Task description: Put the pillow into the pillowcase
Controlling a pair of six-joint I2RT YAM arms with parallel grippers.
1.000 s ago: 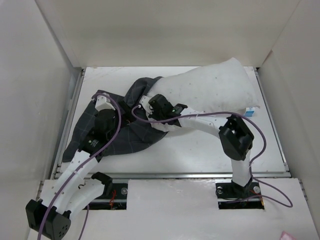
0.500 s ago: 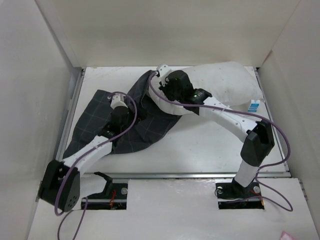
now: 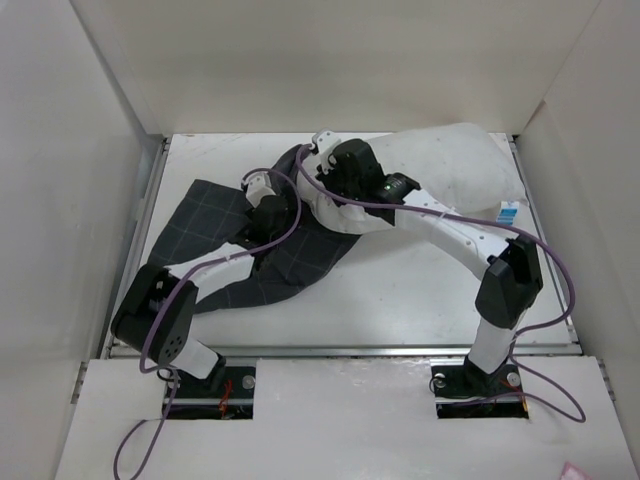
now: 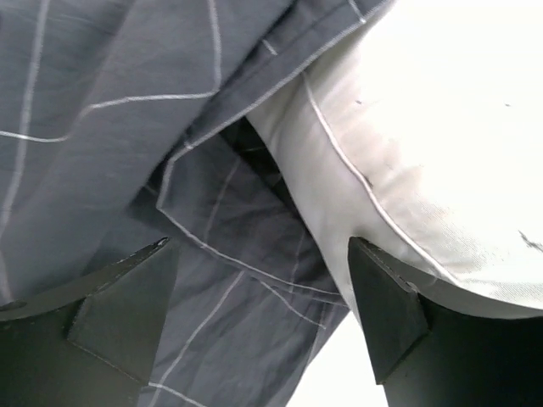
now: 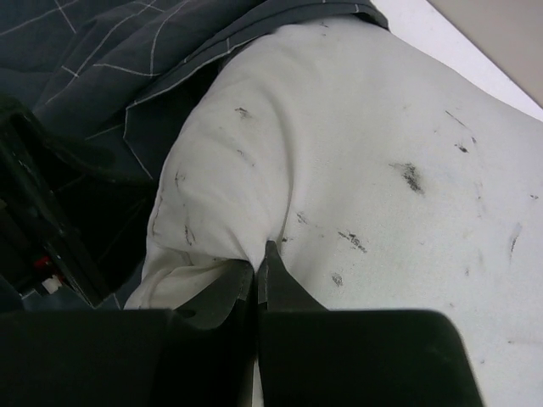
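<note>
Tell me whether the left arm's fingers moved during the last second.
Yes: the left fingers moved right, away from the table's left metal rail, toward the large soft white pillow.

1. The top view looks steeply down from above and behind the arm bases, taking in the whole table.
2. The left wrist view sits very close, facing the pillowcase hem beside the pillow.
3. The right wrist view looks down close onto the pillow's speckled end.
4. All three share that pillow end at the pillowcase mouth.
</note>
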